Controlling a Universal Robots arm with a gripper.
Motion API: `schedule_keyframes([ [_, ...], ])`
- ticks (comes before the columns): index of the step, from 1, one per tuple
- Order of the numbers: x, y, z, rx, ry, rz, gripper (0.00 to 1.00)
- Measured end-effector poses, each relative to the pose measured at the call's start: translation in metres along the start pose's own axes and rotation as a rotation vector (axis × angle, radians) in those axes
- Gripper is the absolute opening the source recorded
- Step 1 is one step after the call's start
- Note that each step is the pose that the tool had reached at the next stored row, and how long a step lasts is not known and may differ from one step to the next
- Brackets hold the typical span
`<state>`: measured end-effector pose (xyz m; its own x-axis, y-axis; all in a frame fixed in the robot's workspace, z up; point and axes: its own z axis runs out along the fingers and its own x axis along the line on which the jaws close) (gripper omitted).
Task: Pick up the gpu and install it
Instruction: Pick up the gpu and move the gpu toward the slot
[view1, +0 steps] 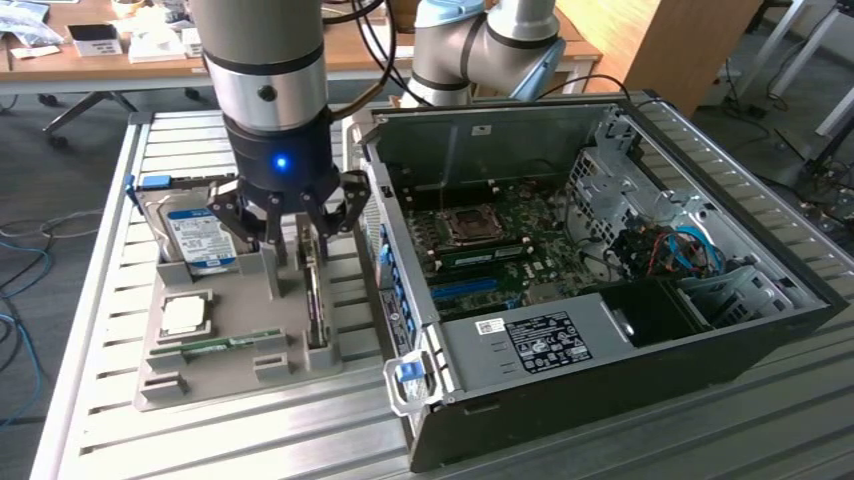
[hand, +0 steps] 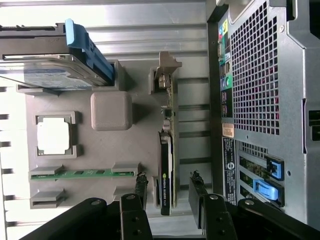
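Gpu (hand: 167, 150): stands on edge in a slot of the grey tray (view1: 227, 335), at the tray's 3 o'clock side in the exterior view; the computer case (view1: 747, 330) is just beyond, also at 3 o'clock.
Gripper (hand: 168, 177): straddles the card, fingers (hand: 140, 186) spread, one beside each face, touching neither.
Handling: probably light and stiff, but thin and fragile.
Hold: likely the flat faces at the cooler, away from the bracket.

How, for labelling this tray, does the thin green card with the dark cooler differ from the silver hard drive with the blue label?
The gpu is a thin green board with a dark cooler; the hard drive is thicker, silver, blue-labelled. The open gripper straddles the gpu, not the hard drive. Both sit in the grey tray.
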<state>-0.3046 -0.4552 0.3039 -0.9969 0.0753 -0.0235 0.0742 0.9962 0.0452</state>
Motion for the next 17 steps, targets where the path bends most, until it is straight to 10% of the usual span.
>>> schedule_keyframes([
  [17, 0.000, -0.0006, 0.0113, 0.0003, 0.0002, 0.000, 0.47],
])
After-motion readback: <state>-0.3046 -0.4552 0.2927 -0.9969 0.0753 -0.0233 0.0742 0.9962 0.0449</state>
